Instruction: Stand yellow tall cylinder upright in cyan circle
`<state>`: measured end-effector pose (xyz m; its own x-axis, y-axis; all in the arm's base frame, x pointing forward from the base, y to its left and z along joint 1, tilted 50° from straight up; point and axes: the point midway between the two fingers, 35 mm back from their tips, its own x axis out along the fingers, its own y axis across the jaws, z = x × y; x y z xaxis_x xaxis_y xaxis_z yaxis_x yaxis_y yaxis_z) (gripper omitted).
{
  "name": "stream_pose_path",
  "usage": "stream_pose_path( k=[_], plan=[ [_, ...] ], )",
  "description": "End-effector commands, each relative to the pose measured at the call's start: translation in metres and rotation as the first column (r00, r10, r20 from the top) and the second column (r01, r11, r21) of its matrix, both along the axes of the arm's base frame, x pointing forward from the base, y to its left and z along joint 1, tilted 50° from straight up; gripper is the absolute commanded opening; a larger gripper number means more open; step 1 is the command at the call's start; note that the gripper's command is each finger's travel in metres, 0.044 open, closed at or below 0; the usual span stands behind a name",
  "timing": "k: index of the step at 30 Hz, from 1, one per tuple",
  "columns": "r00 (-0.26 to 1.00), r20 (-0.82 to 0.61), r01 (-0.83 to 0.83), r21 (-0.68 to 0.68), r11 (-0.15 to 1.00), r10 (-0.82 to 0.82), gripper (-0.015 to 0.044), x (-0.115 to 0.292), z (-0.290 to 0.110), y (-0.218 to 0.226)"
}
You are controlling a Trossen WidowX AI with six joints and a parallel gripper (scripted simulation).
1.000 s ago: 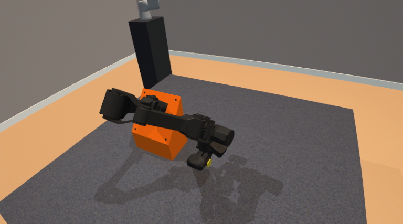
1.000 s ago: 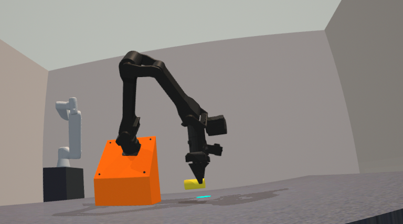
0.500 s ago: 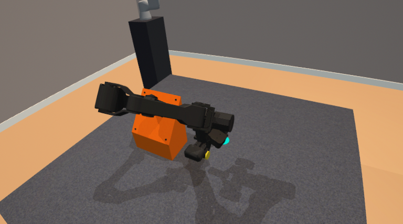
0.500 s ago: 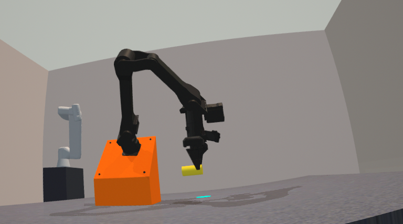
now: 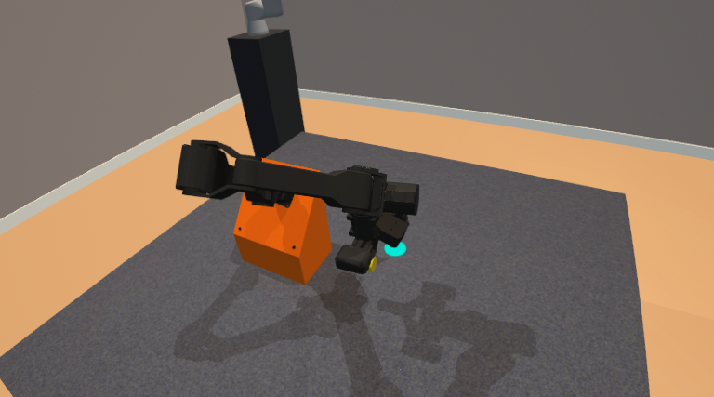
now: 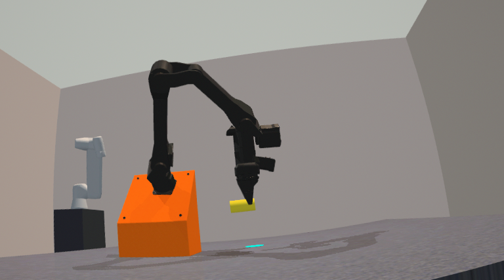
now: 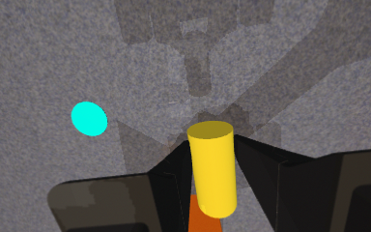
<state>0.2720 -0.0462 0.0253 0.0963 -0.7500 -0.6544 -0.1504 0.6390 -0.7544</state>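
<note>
Both fingers of the gripper point(image 7: 213, 179) are closed on the yellow cylinder point(image 7: 213, 166), one dark pad on each side of its curved wall. In the wrist view the cylinder runs from the bottom centre of the frame toward the middle, with its flat round end facing up the frame.

In the exterior view the cylinder point(image 6: 242, 205) hangs horizontally at the gripper point(image 6: 249, 199) tip, near the centre of the frame and well above the grey mat point(image 6: 371, 250). The fingers grip it close to its right end, so most of its length projects to the left.

The cyan circle point(image 7: 89, 118) lies flat on the mat at the left of the wrist view, apart from the cylinder. In the exterior view it appears as a thin cyan strip point(image 6: 254, 245) on the mat, below the cylinder and slightly right of it. In the top view the circle point(image 5: 395, 249) is partly covered by the wrist, and only a small yellow end of the cylinder point(image 5: 372, 264) shows beside the gripper.

The black arm point(image 6: 219, 95) rises from an orange base block point(image 6: 155, 232) at lower left of centre, bends at the top, and descends to the gripper. A white arm point(image 6: 90, 165) stands on a black pedestal point(image 6: 77, 228) at the far left.
</note>
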Motion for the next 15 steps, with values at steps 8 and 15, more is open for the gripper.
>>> stream_pose_path(
  k=[8, 15],
  plan=[
    [0.980, -0.143, -0.135, 0.011, 0.991, 0.135, 0.0105, 0.006, -0.021, 0.028],
    [0.948, -0.235, -0.218, 0.022, 0.976, 0.217, 0.0105, 0.006, -0.036, 0.046]
  ],
)
